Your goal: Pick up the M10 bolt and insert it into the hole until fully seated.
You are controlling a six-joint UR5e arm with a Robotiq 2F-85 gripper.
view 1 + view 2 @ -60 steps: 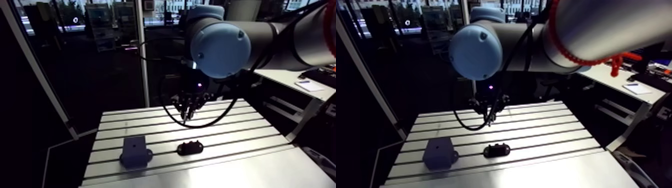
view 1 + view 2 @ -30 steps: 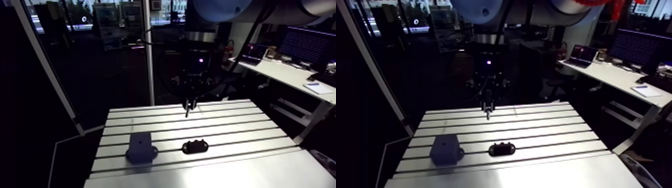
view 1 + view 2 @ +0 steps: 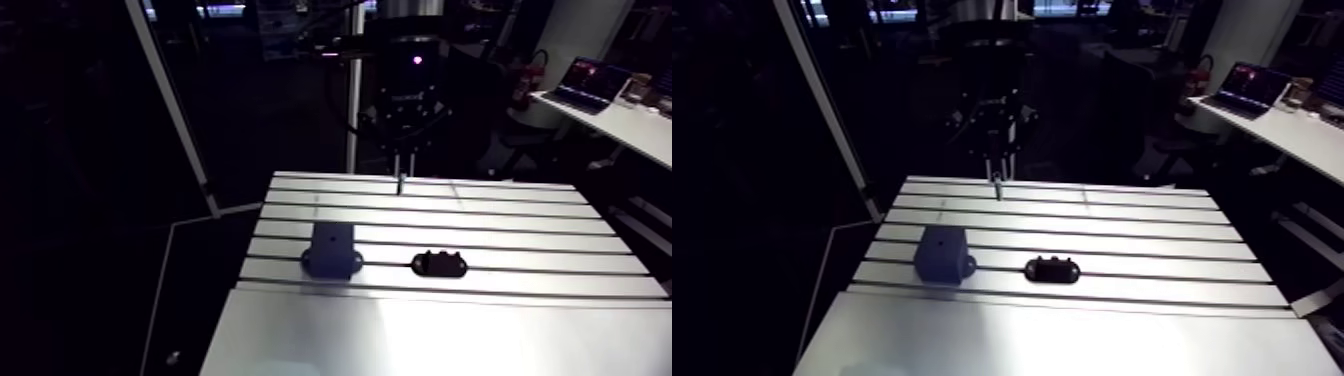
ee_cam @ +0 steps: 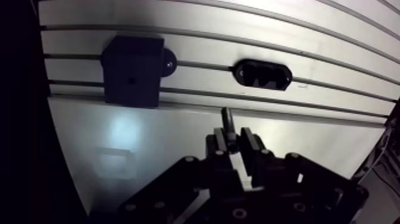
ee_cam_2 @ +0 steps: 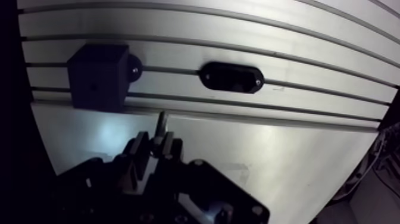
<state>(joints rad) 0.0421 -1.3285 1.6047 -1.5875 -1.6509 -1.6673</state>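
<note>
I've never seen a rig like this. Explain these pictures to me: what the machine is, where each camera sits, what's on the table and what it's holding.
This is one robot arm working over a slotted aluminium table. Two pictures come from a camera riding on the arm's upper link, seeing the table from afar. The other two come from a camera on the wrist, looking past the gripper. On the table sit a dark blue block with a small hole in its top and, beside it, a black oval holder. The gripper's two fingers are shut on a thin bolt, held clear of both.
</note>
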